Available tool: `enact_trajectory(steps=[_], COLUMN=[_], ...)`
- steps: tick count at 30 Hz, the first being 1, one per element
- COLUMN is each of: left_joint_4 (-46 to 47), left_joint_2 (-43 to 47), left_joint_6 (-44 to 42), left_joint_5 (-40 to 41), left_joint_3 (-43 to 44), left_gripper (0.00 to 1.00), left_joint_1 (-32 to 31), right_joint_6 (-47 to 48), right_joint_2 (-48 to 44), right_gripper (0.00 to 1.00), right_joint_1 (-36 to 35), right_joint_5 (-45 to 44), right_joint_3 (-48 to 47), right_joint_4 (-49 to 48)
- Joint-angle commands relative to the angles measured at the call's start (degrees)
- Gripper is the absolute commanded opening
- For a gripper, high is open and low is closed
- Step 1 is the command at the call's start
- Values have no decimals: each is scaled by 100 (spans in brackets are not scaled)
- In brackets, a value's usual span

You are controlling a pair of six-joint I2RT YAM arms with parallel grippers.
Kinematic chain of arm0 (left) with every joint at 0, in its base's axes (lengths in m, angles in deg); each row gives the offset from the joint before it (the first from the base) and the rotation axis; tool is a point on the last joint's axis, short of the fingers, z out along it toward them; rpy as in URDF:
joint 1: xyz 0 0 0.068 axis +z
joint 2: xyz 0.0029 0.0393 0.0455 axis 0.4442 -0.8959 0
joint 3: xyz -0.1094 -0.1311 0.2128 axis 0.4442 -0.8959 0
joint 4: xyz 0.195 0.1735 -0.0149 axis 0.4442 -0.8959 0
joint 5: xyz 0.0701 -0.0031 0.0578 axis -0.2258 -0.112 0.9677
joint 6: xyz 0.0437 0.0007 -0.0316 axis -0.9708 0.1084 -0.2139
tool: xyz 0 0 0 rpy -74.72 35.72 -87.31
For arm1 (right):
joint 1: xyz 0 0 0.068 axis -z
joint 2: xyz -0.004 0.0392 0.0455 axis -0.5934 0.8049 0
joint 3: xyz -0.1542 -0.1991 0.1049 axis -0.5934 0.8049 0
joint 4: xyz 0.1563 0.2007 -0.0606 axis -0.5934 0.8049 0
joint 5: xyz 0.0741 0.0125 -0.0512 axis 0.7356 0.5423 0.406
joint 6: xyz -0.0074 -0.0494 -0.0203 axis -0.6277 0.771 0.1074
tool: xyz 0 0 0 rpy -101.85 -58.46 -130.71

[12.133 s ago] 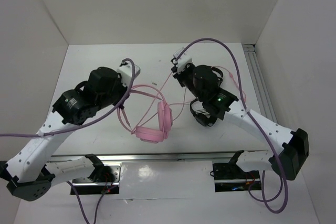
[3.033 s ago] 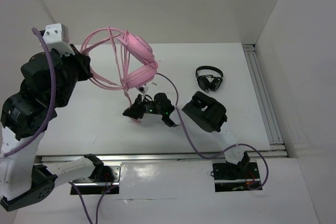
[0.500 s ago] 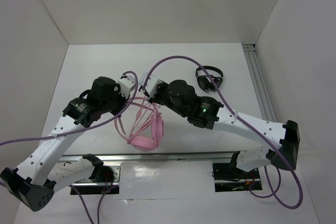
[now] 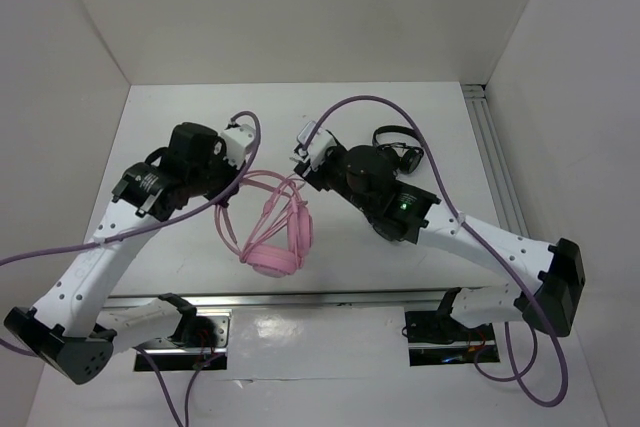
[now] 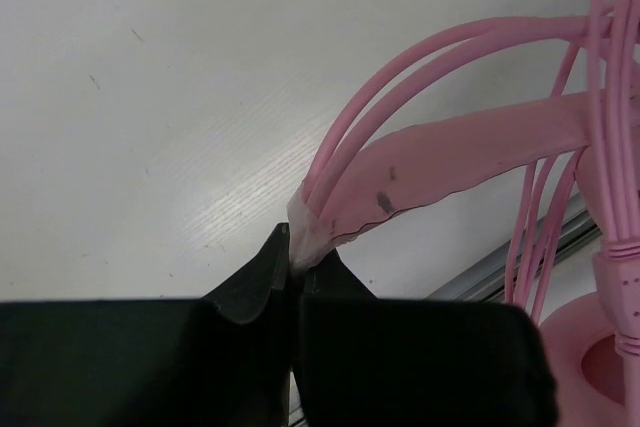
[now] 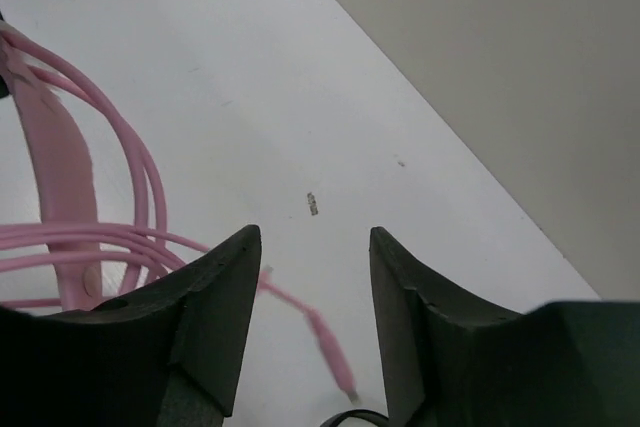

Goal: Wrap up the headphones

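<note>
White table lies beneath both arms. The left fingers are pinched tight on the headband of the pink headphones, with the earcups just right of the fingertips. The right fingers are moderately apart and grip nothing. The pink cable ends under their gap.

The headphones show smooth, glossy pink plastic on the twin headband wires, while the flat pink band beneath is matt and scuffed with dark marks. The white table is matt, faintly grained and lightly specked. The left gripper and right gripper wear matt black plastic. The distant rail appears to be bare metal.
</note>
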Motion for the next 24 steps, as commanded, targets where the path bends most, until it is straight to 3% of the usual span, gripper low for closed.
enact_trajectory(steps=[1, 7, 13, 16, 19, 24], left_joint_4=[154, 442, 1286, 2217, 2886, 2712], left_joint_2=[-7, -315, -762, -1053, -1711, -3389], left_joint_6=[311, 460, 855, 794, 444, -83], left_joint_5=[-502, -897, -1013, -1327, -1724, -2418], left_joint_3=[402, 456, 131, -27, -28, 1323], left_gripper=[0, 0, 0, 0, 0, 0], left_joint_1=[268, 733, 980, 1042, 1042, 1042], right_joint_6=[-342, -694, -1501, -2126, -2267, -2329], right_joint_2=[-229, -457, -790, -1211, -1634, -1828], right_gripper=[56, 72, 92, 93, 93, 94], right_joint_1=[180, 531, 532, 532, 532, 470], right_joint_5=[92, 295, -642, -892, -505, -347], right_joint_3=[114, -87, -343, -282, 0, 114], right_joint_4=[-546, -546, -414, -107, 95, 587])
